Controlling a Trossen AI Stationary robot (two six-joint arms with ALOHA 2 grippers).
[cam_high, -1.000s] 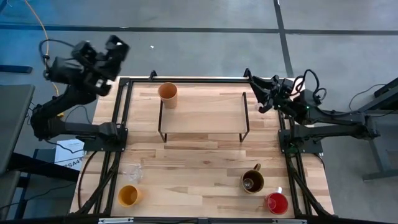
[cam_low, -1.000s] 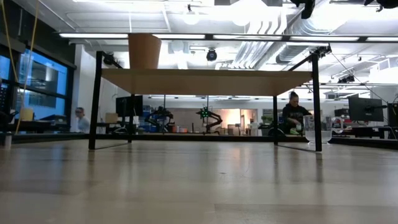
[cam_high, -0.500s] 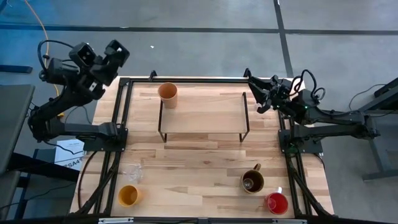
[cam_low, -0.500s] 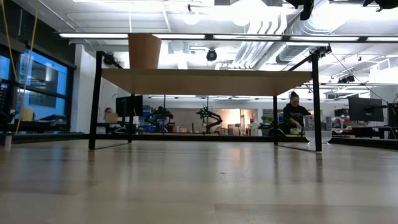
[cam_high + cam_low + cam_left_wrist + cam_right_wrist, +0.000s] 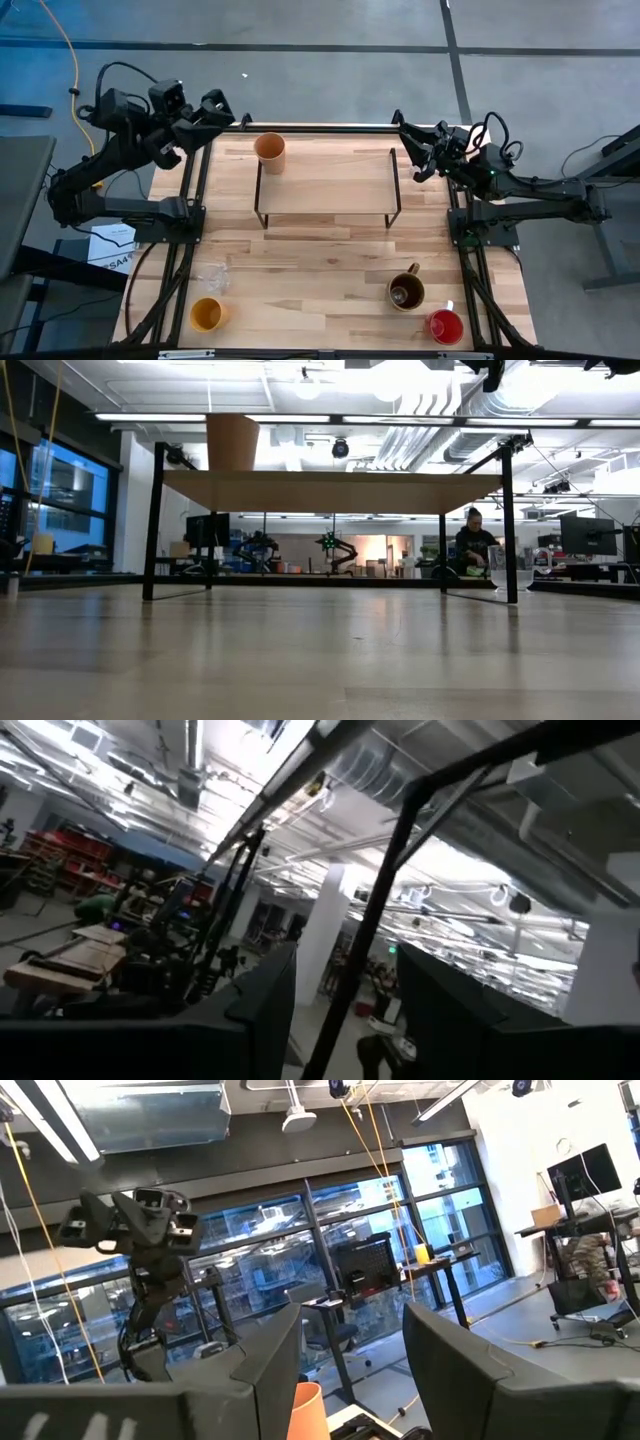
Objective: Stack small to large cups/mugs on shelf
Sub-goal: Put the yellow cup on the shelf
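Note:
The shelf [image 5: 325,190] stands at the middle of the table's far half on thin black legs. A peach tumbler [image 5: 270,152] stands upright on the shelf's far left corner; it also shows in the low view [image 5: 232,442] and in the right wrist view [image 5: 308,1412]. My left gripper [image 5: 222,108] is open and empty, in the air over the table's far left corner, left of the tumbler. My right gripper [image 5: 408,148] is open and empty, just past the shelf's right end. A yellow-orange cup [image 5: 206,314], a clear glass mug [image 5: 212,277], a brown handled mug [image 5: 406,292] and a red-pink cup [image 5: 446,326] stand on the table's near part.
Black frame rails [image 5: 190,200] run along the table's left and right sides and its far edge. The bare wood between the shelf and the near cups [image 5: 320,270] is open. A person [image 5: 470,545] is in the room far behind the table.
My left gripper has swung from beyond the table's far left corner toward the table's right, nearer the peach tumbler, and has turned about. Its fingers stay open.

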